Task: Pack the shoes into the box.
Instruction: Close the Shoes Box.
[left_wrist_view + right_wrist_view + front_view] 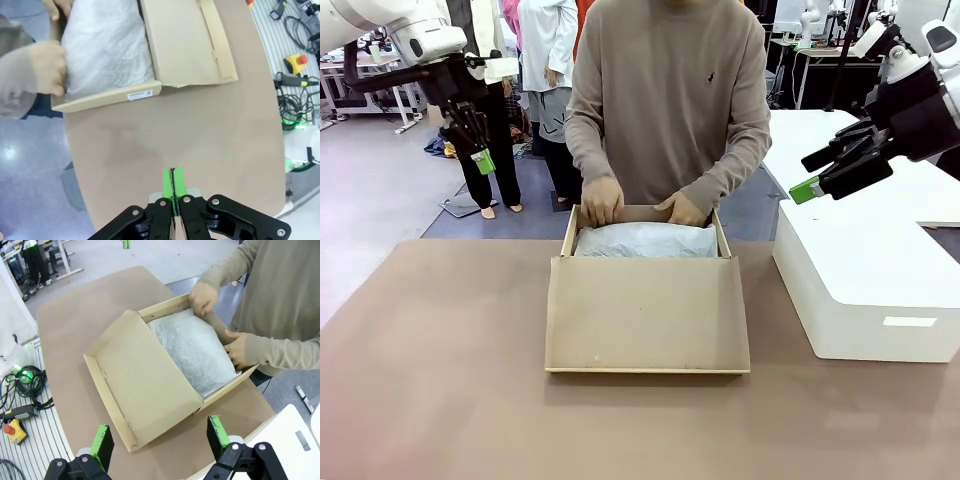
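Box: on brown table; flap open; white paper inside
Left gripper: fingers pressed together; raised left of box
Right gripper: fingers apart; raised right of box
Person's hands: on box's far wall

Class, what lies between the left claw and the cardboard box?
Bare brown table separates the left claw from the box, as the left wrist view shows.

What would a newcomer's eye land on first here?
The open cardboard box at the middle of the table, its lid flap lying toward the robot and white tissue paper covering the inside, with the person's hands on its far rim. The left gripper hangs shut at the left, the right gripper open near the white box.
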Controlling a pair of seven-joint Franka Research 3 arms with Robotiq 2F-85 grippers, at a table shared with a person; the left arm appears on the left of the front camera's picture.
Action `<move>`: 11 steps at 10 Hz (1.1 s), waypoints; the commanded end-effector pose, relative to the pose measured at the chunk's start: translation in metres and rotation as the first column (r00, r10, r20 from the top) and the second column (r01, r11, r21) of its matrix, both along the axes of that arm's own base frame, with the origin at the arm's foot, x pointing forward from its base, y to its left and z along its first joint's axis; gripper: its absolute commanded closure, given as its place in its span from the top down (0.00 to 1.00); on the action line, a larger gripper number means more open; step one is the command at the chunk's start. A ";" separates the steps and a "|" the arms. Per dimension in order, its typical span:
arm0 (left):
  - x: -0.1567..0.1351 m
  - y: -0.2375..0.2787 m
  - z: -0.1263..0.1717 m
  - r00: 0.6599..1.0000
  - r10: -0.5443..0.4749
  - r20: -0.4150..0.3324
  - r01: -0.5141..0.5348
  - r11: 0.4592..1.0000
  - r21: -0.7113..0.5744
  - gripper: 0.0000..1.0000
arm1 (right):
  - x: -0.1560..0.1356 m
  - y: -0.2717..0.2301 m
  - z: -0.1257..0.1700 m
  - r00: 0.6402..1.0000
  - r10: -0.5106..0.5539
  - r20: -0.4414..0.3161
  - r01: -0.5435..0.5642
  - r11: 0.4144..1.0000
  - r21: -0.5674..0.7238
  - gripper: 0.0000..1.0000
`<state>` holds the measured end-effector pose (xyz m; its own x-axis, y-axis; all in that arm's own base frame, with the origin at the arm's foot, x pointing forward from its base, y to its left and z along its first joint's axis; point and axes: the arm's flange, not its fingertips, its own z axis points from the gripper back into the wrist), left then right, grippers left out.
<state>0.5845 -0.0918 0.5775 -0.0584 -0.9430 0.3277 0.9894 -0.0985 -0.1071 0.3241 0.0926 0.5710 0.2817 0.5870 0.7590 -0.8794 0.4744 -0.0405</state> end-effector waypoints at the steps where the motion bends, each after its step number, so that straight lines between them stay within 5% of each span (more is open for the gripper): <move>1: -0.001 0.001 0.000 1.000 -0.001 0.000 0.001 1.000 -0.002 0.00 | 0.002 0.000 0.000 1.000 0.016 0.008 -0.016 1.000 0.020 1.00; 5: -0.002 0.000 -0.016 0.999 0.035 -0.026 -0.037 0.997 -0.073 0.00 | 0.002 0.000 0.000 1.000 0.016 0.008 -0.016 1.000 0.020 1.00; 11: -0.016 0.002 -0.097 0.989 0.059 -0.138 -0.084 0.980 -0.180 0.00 | 0.002 0.000 0.000 1.000 0.016 0.008 -0.016 1.000 0.020 1.00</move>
<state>0.5787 -0.0958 0.4860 0.0714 -0.8852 0.4598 0.9715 -0.0426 -0.2330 0.3242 0.0926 0.5709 0.2818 0.5870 0.7590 -0.8794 0.4744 -0.0404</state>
